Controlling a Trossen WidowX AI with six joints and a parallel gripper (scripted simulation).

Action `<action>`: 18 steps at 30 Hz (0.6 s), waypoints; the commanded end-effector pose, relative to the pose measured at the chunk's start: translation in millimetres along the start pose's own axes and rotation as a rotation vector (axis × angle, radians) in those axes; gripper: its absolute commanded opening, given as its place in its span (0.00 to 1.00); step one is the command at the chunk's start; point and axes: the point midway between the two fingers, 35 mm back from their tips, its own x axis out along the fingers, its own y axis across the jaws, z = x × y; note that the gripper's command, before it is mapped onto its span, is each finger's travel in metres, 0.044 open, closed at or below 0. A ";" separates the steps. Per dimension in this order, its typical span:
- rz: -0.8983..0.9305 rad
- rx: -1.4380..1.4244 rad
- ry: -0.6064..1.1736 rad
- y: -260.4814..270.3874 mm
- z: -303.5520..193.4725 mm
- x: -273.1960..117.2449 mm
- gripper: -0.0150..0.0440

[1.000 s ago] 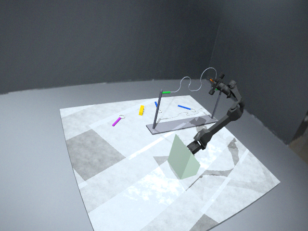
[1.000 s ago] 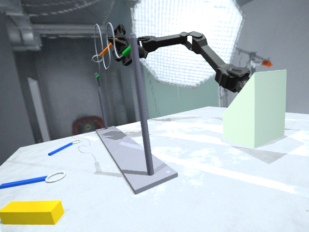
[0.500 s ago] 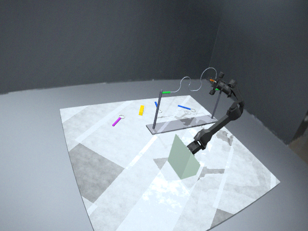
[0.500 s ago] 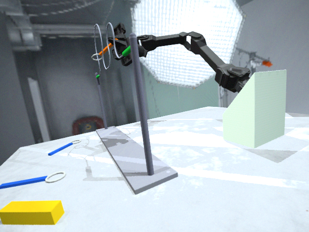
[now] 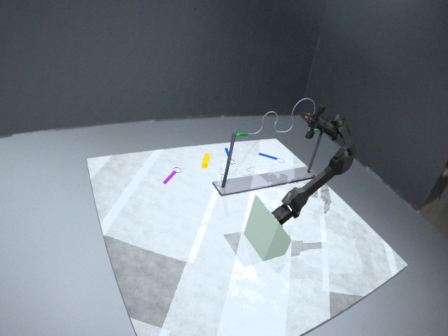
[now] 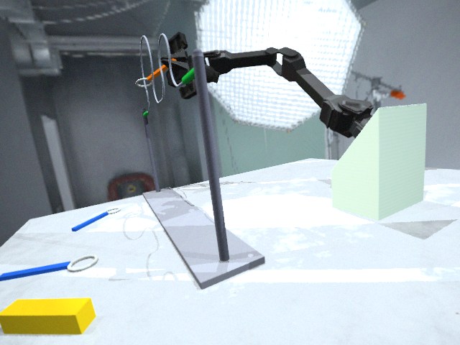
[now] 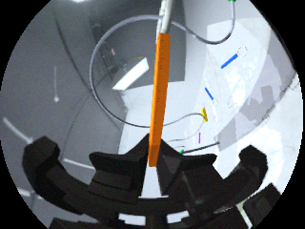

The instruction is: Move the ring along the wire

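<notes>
My gripper [image 5: 304, 115] [image 6: 167, 65] [image 7: 151, 135] is shut on the orange handle [image 6: 157, 72] [image 7: 161, 86], near the end away from the ring. The pale ring [image 6: 136, 83] [image 7: 165, 11] appears around the thin grey wire [image 5: 306, 98] [image 6: 141, 48] [image 7: 91, 72], above the far green part [image 6: 145, 113]. The wrist view shows the ring nearly edge-on; whether it touches the wire cannot be told. The other green part [image 5: 241, 134] [image 6: 188, 75] is by the near post [image 5: 229, 159] [image 6: 210, 148]. The ring cannot be made out in the top view.
The far post [image 5: 314, 152] [image 6: 150, 152] stands on the same grey base [image 5: 267, 180] [image 6: 192, 230]. Blue-handled rings, a yellow block [image 5: 205, 160] [image 6: 48, 315] and a magenta-handled ring [image 5: 169, 177] lie on the table. A pale green wedge [image 5: 262, 231] [image 6: 401, 159] stands by the arm's base.
</notes>
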 end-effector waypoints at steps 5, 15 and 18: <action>-0.030 -0.064 -0.008 1.3 1.0 -1.7 0.00; -0.077 -0.130 -0.011 -1.4 1.3 -1.6 0.00; -0.091 -0.151 -0.012 -2.2 1.4 -1.6 0.00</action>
